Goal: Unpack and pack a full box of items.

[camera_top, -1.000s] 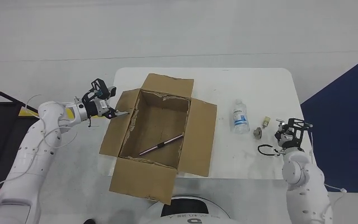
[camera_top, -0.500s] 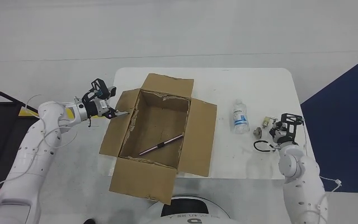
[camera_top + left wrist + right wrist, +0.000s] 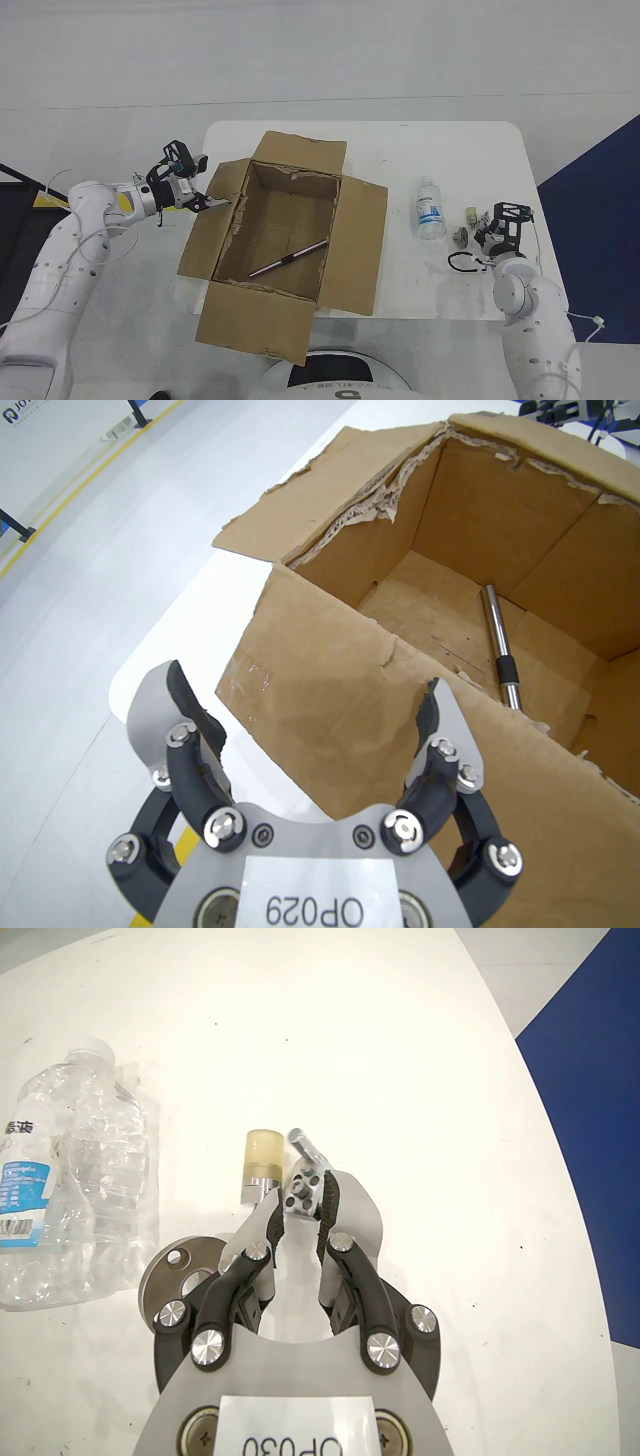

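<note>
An open cardboard box point(image 3: 285, 235) sits on the left part of the table with a thin metal rod point(image 3: 288, 257) lying on its floor; the rod point(image 3: 500, 645) also shows in the left wrist view. My left gripper point(image 3: 213, 203) hangs open over the box's left flap point(image 3: 320, 720), with nothing between its fingers point(image 3: 192, 710). Near the table's right edge my right gripper point(image 3: 304, 1198) is opening around a small metal block point(image 3: 300, 1190) with holes and a pin. Beside it lie a yellow-capped cylinder point(image 3: 262, 1155) and a metal flange disc point(image 3: 170, 1273).
A crushed clear plastic bottle point(image 3: 429, 208) lies on the white table point(image 3: 400, 150) between the box and the small parts. The box's flaps spread outward on all sides. Bare table shows behind the box and at the far right.
My right arm has shifted left, toward the small parts and the bottle. The left arm and the box have not moved.
</note>
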### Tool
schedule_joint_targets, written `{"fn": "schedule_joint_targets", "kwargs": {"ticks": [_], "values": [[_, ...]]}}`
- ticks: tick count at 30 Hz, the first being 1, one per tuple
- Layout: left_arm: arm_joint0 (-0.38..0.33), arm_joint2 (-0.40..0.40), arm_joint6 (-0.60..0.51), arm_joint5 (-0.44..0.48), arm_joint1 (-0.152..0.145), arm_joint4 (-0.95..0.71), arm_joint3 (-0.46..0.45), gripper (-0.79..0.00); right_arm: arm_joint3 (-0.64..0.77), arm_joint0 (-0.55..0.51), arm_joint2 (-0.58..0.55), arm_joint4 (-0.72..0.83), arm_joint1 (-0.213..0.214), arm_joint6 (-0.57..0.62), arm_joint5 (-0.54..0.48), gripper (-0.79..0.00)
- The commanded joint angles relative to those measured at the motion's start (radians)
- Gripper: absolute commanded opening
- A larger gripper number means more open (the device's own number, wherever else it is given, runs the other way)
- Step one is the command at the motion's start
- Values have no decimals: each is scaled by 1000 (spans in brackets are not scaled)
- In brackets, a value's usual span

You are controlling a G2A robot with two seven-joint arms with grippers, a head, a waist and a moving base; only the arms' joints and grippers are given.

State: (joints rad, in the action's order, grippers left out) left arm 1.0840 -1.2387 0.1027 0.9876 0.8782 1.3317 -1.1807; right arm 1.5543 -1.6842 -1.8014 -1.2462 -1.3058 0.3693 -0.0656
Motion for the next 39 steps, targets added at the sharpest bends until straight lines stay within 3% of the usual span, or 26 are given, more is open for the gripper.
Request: {"fn": "schedule_joint_targets", "kwargs": {"ticks": [1,9,16,20,21,22,23,32,35,39], "values": [[0,0,0,0,0,0,0,0,9,-5,1,1,0,2,4,-582],[0,0,0,0,0,0,0,0,89,-59,-12,20,1,-38,4,-551],[0,0,0,0,0,0,0,0,291,-176,-31,31,0,-111,-37,-502],[0,0,0,0,0,0,0,0,399,-234,-18,37,1,-135,-115,-483],[0,0,0,0,0,0,0,0,423,-250,-17,37,2,-139,-142,-437],[0,0,0,0,0,0,0,0,448,-268,-18,35,4,-143,-176,-311],[0,0,0,0,0,0,0,0,460,-280,-20,27,6,-137,-205,0],[0,0,0,0,0,0,0,0,475,-274,-1,55,5,-161,-230,0],[0,0,0,0,0,0,0,0,540,-247,72,-39,12,-155,-336,0],[0,0,0,0,0,0,0,0,597,-165,212,-127,14,-106,-397,0]]}}
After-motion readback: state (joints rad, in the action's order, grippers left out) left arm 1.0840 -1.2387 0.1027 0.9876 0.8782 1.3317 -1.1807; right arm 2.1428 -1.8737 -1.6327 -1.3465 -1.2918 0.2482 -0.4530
